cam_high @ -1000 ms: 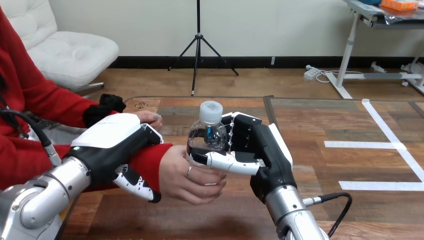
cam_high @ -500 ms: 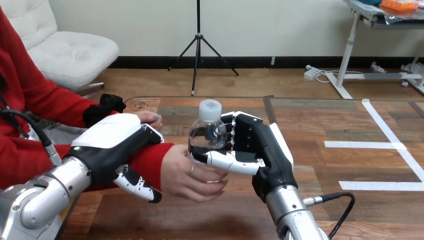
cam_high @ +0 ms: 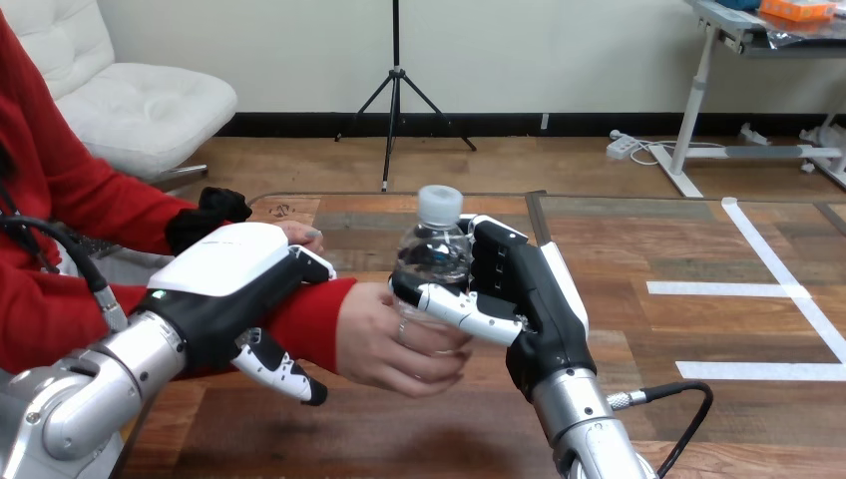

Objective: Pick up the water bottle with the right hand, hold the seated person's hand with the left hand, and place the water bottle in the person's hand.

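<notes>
Above the counter [cam_high: 399,439], the left hand [cam_high: 234,289] is curled round the person's wrist [cam_high: 311,321], red-sleeved; that step looks done. The right hand [cam_high: 519,299] grips the water bottle [cam_high: 434,254] upright, clear of the counter; the person's hand [cam_high: 389,339] wraps its base, so both hold it, and only the right hand's release seems left.

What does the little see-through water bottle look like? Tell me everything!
The small clear plastic water bottle has a whitish screw cap and rounded shoulders. It stands nearly upright above the wooden table, cap up. The robot's right hand curls round its middle, and the person's hand wraps its bottom.
</notes>
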Robot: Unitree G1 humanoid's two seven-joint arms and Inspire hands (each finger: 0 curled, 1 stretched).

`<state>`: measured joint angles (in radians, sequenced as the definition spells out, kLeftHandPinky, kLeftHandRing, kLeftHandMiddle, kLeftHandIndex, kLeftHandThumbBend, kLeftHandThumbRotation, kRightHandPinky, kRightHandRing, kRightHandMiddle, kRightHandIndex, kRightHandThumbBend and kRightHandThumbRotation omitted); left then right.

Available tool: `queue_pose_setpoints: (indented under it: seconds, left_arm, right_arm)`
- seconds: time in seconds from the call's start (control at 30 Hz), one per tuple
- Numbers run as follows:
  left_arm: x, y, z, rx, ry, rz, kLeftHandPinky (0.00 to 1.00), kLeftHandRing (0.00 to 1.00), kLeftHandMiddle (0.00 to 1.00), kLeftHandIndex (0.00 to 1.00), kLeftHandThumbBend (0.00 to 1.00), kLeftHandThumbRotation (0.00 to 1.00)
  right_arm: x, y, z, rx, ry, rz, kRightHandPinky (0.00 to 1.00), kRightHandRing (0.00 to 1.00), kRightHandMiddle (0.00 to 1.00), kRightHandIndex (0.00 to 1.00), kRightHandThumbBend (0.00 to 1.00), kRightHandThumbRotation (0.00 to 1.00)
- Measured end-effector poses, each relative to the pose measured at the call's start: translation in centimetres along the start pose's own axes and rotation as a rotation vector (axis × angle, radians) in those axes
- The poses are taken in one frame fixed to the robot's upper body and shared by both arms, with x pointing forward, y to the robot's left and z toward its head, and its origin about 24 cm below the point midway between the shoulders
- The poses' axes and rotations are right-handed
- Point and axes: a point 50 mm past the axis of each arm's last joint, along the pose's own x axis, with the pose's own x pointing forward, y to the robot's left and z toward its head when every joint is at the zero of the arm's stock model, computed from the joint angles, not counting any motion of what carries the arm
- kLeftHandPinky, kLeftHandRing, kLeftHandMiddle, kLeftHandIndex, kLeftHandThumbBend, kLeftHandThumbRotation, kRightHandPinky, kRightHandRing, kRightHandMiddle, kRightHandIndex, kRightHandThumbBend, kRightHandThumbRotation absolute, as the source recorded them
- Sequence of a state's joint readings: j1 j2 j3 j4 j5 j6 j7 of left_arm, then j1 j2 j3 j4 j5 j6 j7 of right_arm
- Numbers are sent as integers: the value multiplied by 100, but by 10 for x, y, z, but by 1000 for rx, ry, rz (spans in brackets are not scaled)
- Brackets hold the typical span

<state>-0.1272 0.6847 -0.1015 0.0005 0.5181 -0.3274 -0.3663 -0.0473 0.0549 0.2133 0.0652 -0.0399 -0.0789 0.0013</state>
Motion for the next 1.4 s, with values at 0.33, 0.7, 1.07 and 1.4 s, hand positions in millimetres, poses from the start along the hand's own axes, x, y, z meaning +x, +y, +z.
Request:
queue_pose_setpoints:
  seconds: [0.33,0.7,1.07,1.4]
  left_arm:
    - [-2,-3,2,4,-21,0,71,81,86,87,100,28]
    - [-6,-7,2,0,-36,31,88,94,96,98,100,40]
    - [-12,-14,1,-19,-31,55,96,100,100,100,100,49]
    - [-14,-19,2,-35,-52,103,98,100,100,100,100,55]
  right_arm:
    - [0,-4,2,3,-16,7,58,64,66,71,90,43]
    - [0,-13,3,-2,-26,14,59,66,68,73,92,48]
    - [-1,-26,4,-12,-44,-2,62,67,69,75,96,52]
    - [-3,-37,6,-33,-65,-10,66,69,71,76,100,56]
